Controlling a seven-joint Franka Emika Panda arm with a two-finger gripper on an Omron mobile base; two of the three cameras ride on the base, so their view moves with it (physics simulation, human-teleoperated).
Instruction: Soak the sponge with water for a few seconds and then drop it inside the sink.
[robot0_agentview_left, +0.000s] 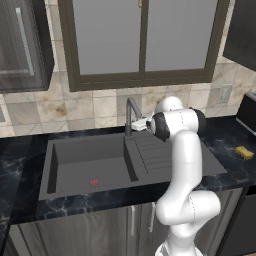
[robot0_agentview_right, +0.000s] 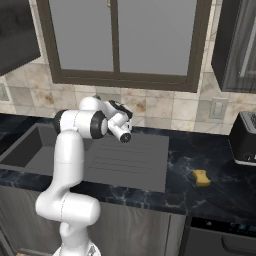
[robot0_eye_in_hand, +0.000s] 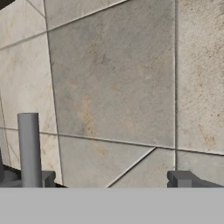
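- On the black marbled counter (robot0_agentview_right: 220, 165), well to the right of the sink (robot0_agentview_left: 90, 162), the sponge (robot0_agentview_right: 201, 177) lies flat and apart from everything else; it also appears near the right edge of the left base view (robot0_agentview_left: 244, 152).
- Its long axis, as far as its small size allows a reading, runs roughly front to back across the counter, slightly skewed; the waisted sides face left and right. No end is distinct, so it has no clear pointing direction.
- At the back of the sink, beside the gooseneck faucet (robot0_agentview_left: 131, 114), the end effector (robot0_agentview_right: 125, 131) stands released, jaws spread wide and holding nothing; in the hand view its finger tips (robot0_eye_in_hand: 183, 178) frame bare wall tile (robot0_eye_in_hand: 113, 78), with the faucet's grey stem (robot0_eye_in_hand: 29, 148) close to the left tip.
- Risk: the hand sits close to the faucet, so a careless swing toward the sponge could strike the spout.
- Risk: the sponge is much smaller than the hand and lies low; a descent slightly off centre could push it along the counter rather than catch it.
- Risk: no water stream is visible, so soaking may fail unless the tap runs.
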